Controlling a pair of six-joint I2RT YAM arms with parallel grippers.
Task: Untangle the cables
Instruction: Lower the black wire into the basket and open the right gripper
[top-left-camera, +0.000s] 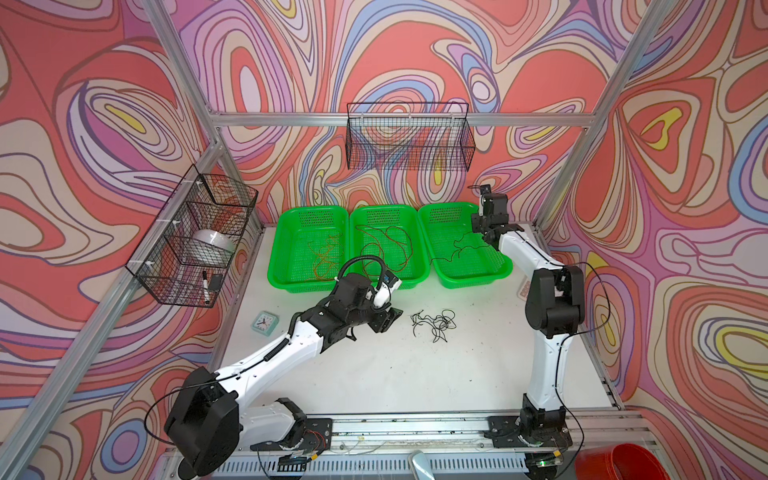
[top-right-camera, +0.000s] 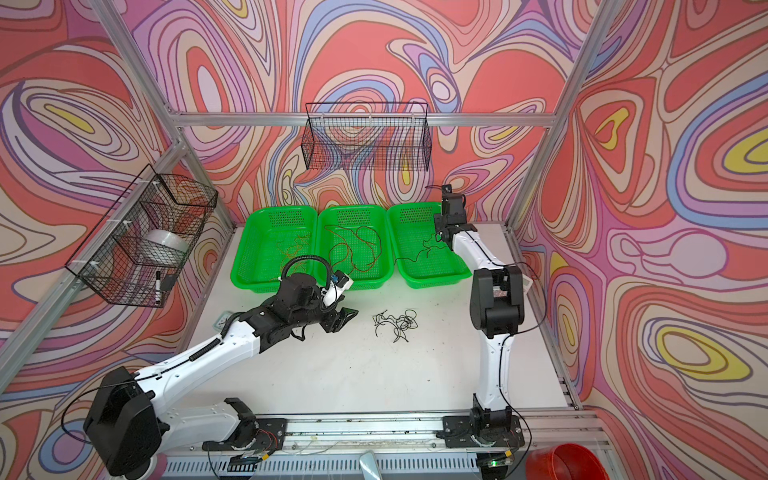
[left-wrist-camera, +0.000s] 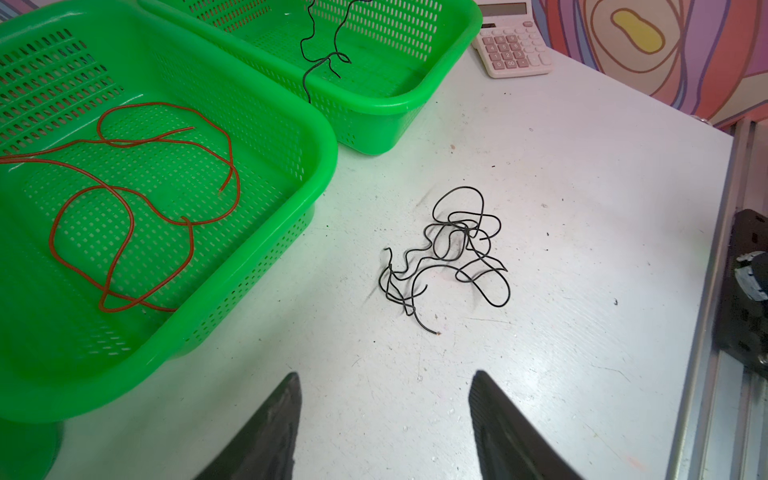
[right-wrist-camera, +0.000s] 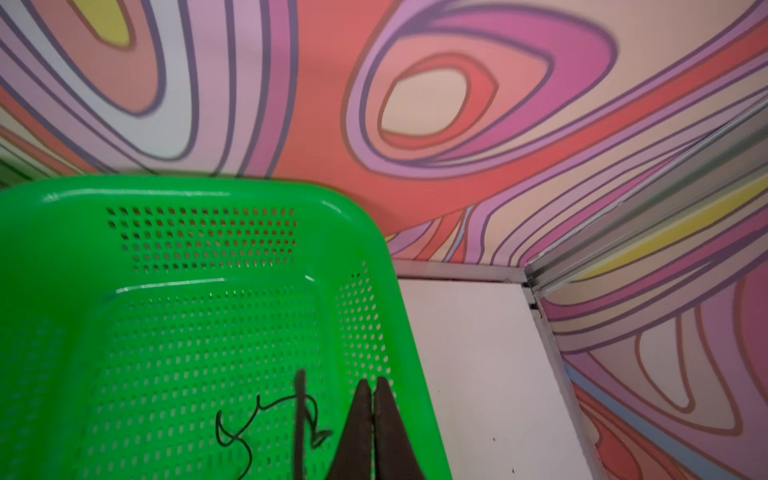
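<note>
**Currently: one black tangle loose on table, other cables in the baskets**

- White table (top-left-camera: 395, 374) fills the lower middle of both top views.
- Three green baskets in a row along its far edge, mid-frame: left basket (top-left-camera: 291, 286), middle basket (top-left-camera: 382, 209), right basket (top-left-camera: 473, 280). Rims are touching or nearly so.
- Left claw (top-left-camera: 390, 319) (left-wrist-camera: 386, 374) sits centre-frame, well above bare table and just in front of the middle basket. Fingers are spread with nothing between them, and it points at the tangle but is clear of it.
- Right claw (right-wrist-camera: 372, 382) is at the right basket's far right corner, upper right of centre in a top view. Fingers are pressed together.
- Calculator (left-wrist-camera: 515, 45) lies on the table beside the right basket.
- Small clock (top-left-camera: 264, 321) lies on the table, left of centre.
- Black tangle (top-left-camera: 433, 324) (left-wrist-camera: 449, 257) lies on the table, centre-frame, just right of the left claw and in front of the baskets. It is several strands looped over each other.
- Red-brown cable (top-left-camera: 386, 245) (left-wrist-camera: 137, 208) is in loose loops in the middle basket.
- Orange cable (top-left-camera: 324, 257) is in the left basket.
- Black cable (top-left-camera: 457, 249) (left-wrist-camera: 324, 62) is in the right basket. One end trails over the near-left rim and the other rises toward the right claw. Can't tell if it's pinched: the right wrist view shows a strand beside the fingers, not between the tips.
</note>
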